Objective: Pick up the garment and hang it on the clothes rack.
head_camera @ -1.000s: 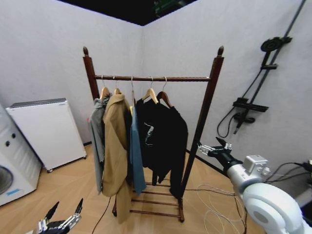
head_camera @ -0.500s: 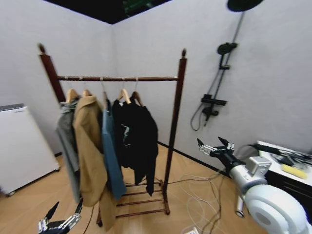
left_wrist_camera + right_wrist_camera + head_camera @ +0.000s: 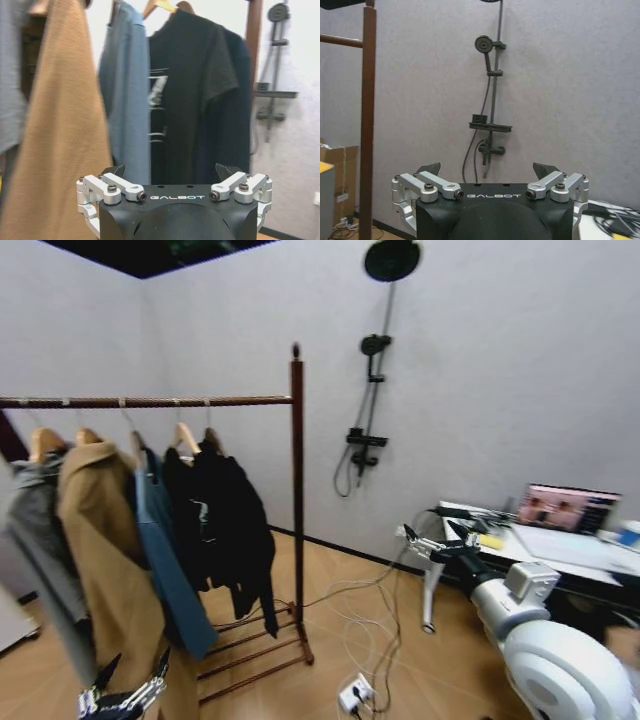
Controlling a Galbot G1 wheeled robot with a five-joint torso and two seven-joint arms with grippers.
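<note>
The clothes rack (image 3: 297,490), dark red-brown wood with one rail, stands at the left in the head view. At its right end hangs the garment (image 3: 252,550), a long black jacket on a hanger, partly hidden behind a black short-sleeved top (image 3: 195,515) with a pale chest mark. In the left wrist view the garment (image 3: 243,105) shows behind that top (image 3: 190,100). My left gripper (image 3: 125,692) (image 3: 172,171) is low and open, short of the clothes. Far to the right of the rack, my right gripper (image 3: 438,540) (image 3: 485,167) is open and holds nothing.
A tan coat (image 3: 105,570), a blue denim jacket (image 3: 165,570) and a grey garment (image 3: 40,540) also hang on the rail. A shower fixture (image 3: 368,430) is on the wall. A table (image 3: 560,550) with a screen stands at the right. Cables and a power strip (image 3: 355,695) lie on the floor.
The whole picture has slid left, so the camera has turned right. The rack now sits at the left edge and the table has come into view. Both arms keep their pose.
</note>
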